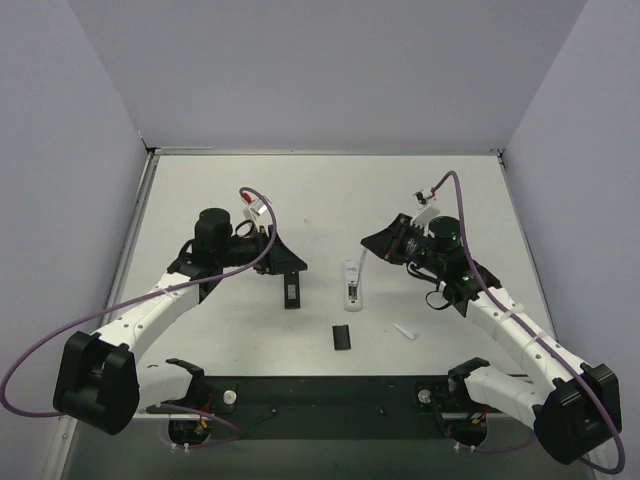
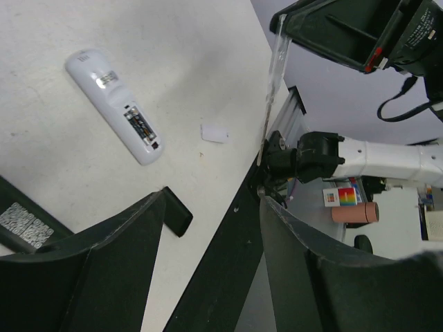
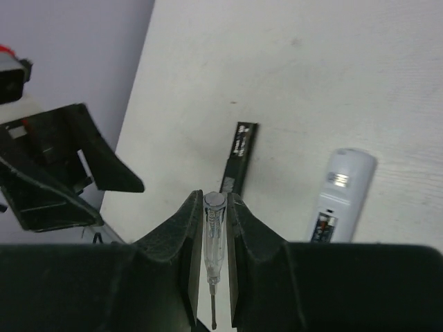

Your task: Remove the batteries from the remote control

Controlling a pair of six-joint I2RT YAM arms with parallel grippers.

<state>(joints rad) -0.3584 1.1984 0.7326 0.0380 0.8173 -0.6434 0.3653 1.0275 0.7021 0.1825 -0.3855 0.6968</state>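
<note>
The batteries (image 2: 140, 128) in the white remote's (image 2: 114, 104) compartment can be told apart in the left wrist view. In the right wrist view that remote's lower end is hidden behind the right tool's (image 3: 213, 207) body. The black remote (image 2: 19, 220) is partly covered by the left tool's (image 2: 211, 207) finger (image 2: 104, 270) and cut by the edge. The black cover (image 2: 178, 211) is partly hidden too. The pale stick's (image 2: 274, 83) upper end disappears inside the right tool.
</note>
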